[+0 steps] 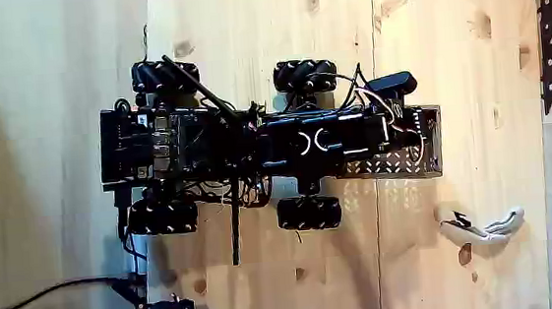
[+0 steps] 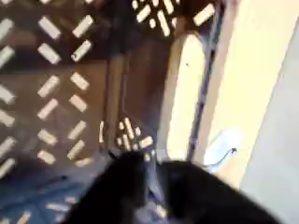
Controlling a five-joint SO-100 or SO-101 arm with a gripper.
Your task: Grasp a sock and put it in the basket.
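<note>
Sock (image 1: 486, 225) lies flat on the wooden floor (image 1: 247, 38) in the fixed view, lower right, pale w/ a dark mark at its left end, well clear of the robot's wheels. In the wrist view the sock (image 2: 222, 147) shows as a pale oval just outside the basket wall, on the wood.

Basket (image 1: 410, 161) is the grey lattice crate at the front of the mobile base (image 1: 256, 146), mostly hidden under the arm in the fixed view; the wrist cam looks straight down into the basket (image 2: 56, 103), lattice walls and floor in view, nothing inside as far as I can see.

Gripper (image 2: 154, 191) is a dark blur at the bottom of the wrist view, over the basket interior. The jaws are together, though blurred. Doesn't look to be holding anything, but not sure.

Task looks not yet started: sock is on the floor, not in the crate.

Risks, my guess: arm has to clear the basket wall to reach out; could clip the rim. Sock is thin and flat, so fingers may scrape wood and miss, or pinch only an edge and drop it.
</note>
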